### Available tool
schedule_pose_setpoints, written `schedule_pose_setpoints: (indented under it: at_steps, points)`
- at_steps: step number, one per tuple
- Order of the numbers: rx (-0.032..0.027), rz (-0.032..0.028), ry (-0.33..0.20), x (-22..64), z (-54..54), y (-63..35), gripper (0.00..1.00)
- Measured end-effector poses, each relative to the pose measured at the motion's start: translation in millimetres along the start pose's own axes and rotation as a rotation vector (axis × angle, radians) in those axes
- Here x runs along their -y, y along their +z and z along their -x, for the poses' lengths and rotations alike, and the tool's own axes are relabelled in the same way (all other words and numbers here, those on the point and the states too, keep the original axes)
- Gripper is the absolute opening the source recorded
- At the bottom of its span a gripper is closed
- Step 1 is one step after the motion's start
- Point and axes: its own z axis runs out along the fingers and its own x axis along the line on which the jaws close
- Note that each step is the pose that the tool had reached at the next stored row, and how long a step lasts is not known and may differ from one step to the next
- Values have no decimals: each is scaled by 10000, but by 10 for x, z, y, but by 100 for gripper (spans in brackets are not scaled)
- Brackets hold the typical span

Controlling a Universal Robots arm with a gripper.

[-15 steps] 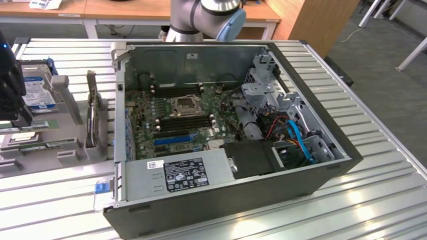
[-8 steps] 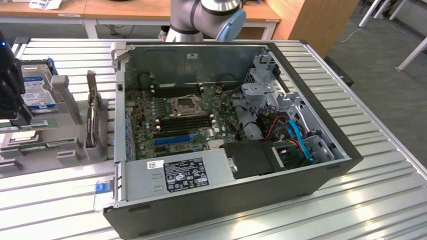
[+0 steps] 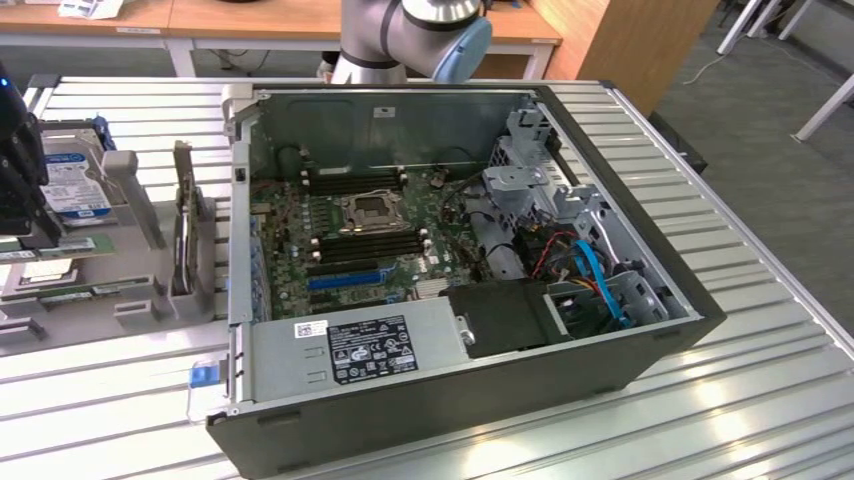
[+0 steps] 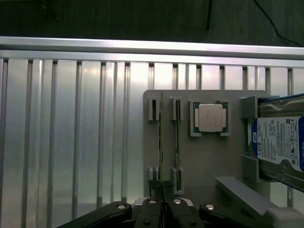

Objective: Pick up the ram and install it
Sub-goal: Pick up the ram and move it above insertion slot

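Note:
One slim green ram (image 4: 161, 137) stick stands on edge in slots of a grey holder (image 4: 209, 161); another is lifted out of its slots. My gripper (image 4: 161, 186) hangs above the end of the holder, its fingertips closed on the end of the lifted stick. The stick shows between the fingers. In the exterior view the gripper (image 3: 30, 232) is a dark shape at the far left edge, over the holder (image 3: 134, 310), where a ram (image 3: 83, 291) stick shows low down. The open computer case (image 3: 667, 340) has black memory slots (image 3: 367, 245) beside the processor socket (image 3: 367, 210).
A square silver processor chip (image 4: 210, 118) and a blue-and-silver hard drive (image 4: 280, 142) share the holder. The ribbed aluminium table (image 4: 71, 142) ends in a raised rail (image 4: 142, 45). Inside the case sit a power supply (image 3: 360, 350), drive cages (image 3: 534, 190) and blue cables (image 3: 594, 280).

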Motion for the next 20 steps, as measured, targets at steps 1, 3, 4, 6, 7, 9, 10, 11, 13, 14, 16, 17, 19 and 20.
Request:
schedule_pose_setpoints:
  at_steps: [1, 3, 4, 6, 7, 9, 10, 11, 13, 14, 16, 17, 19, 20]
  points:
    - [0, 0, 0, 0, 0, -3, 11]
    - [1, -1, 1, 0, 0, -9, 11]
    - [0, -1, 1, 0, 0, -13, 11]
    - [0, 0, 2, 0, 1, -20, 11]
    - [1, 0, 2, 0, 1, -23, 11]
    - [0, 0, 2, 0, 1, -30, 11]
    - [0, 0, 2, 0, 1, -33, 11]
    - [1, -1, 3, 0, 1, -35, 11]
    - [0, 0, 3, 0, 1, -42, 11]
    - [0, 0, 4, 0, 1, -45, 11]
    - [0, 0, 5, 0, 1, -52, 11]
    - [1, -1, 5, 0, 2, -55, 11]
    - [0, 0, 5, 0, 2, -61, 11]
    - [1, -1, 5, 0, 2, -64, 11]
